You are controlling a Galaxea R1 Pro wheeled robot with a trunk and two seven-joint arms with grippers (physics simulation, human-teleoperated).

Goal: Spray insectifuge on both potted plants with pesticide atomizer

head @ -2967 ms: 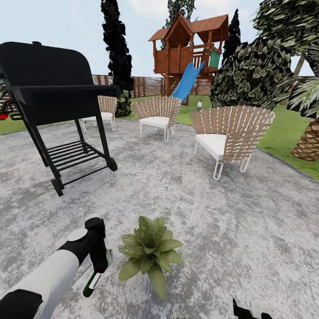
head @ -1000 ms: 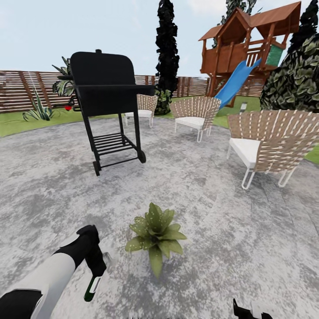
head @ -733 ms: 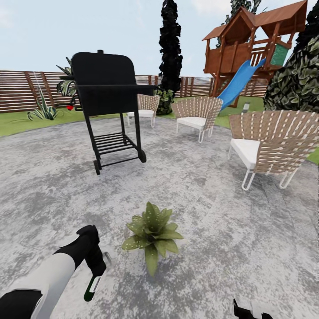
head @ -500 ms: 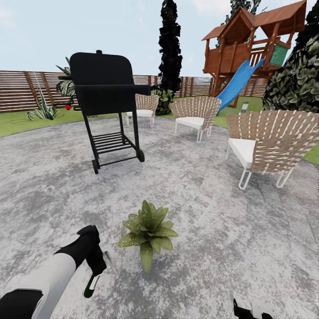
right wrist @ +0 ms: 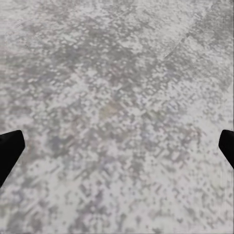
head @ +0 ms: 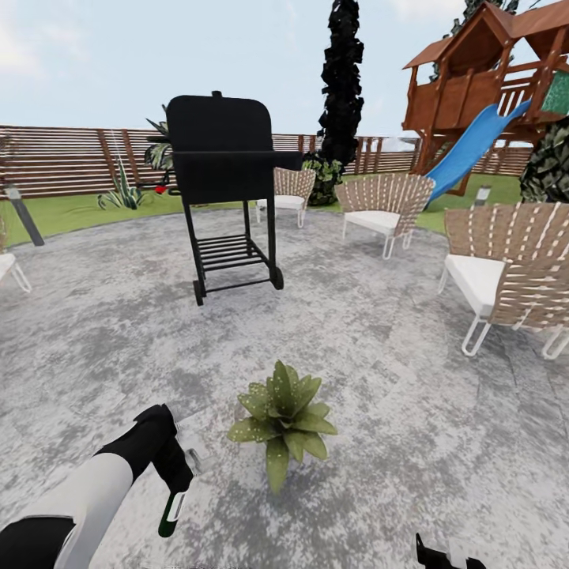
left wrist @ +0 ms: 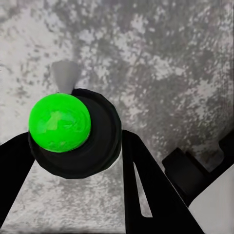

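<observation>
From the head camera, the left gripper (head: 175, 474) at the end of the white-and-black arm is clamped on the slim dark green pesticide atomizer with the pale trigger head (head: 171, 510). The bottle's long axis runs downward from the gripper, its green end toward the mottled grey stone patio (head: 395, 379) and its pale trigger head up beside the gripper. Just to the right of the gripper sits the low potted plant with pointed green leaves (head: 283, 420), whitish insectifuge specks (head: 276, 454) dotting the leaves.

The left wrist camera looks along the bottle's axis: the atomizer (left wrist: 73, 132) appears end-on as a bright green disc in a black ring, between the black fingers (left wrist: 146, 190).

The right wrist camera gives what the head view cannot: the right gripper (right wrist: 117, 151) has its two dark fingertips (right wrist: 9, 151) set far apart over bare patio.

Beyond the plant stand a black wheeled barbecue grill (head: 225, 186) and wicker chairs with white cushions (head: 506, 273).
</observation>
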